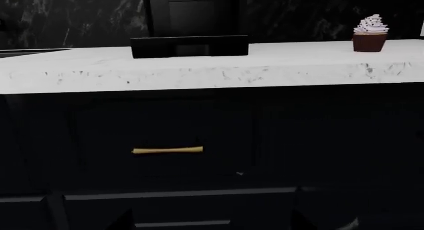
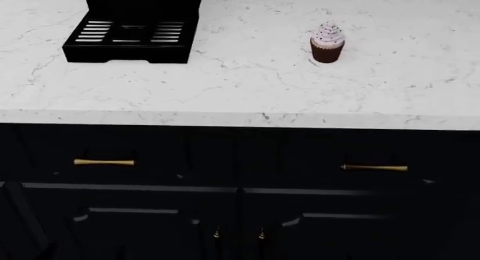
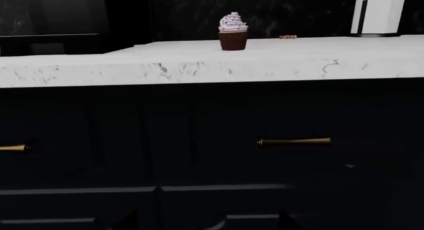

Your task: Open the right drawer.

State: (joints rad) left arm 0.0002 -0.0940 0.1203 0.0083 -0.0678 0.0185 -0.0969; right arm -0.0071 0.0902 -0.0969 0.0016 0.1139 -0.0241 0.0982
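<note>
The right drawer is a flat black front under the counter edge, and it looks shut and flush. Its brass bar handle also shows in the right wrist view. My right gripper is open and empty, its two dark fingertips wide apart. It sits in front of the cabinet, apart from the handle and lower, toward the middle. My left gripper is open and empty, facing the left drawer's handle. Both grippers are hard to make out in the head view.
A white marble counter overhangs the drawers. It carries a cupcake and a black coffee machine tray. Panelled cabinet doors with small brass knobs sit below. A white appliance stands at the counter's far right.
</note>
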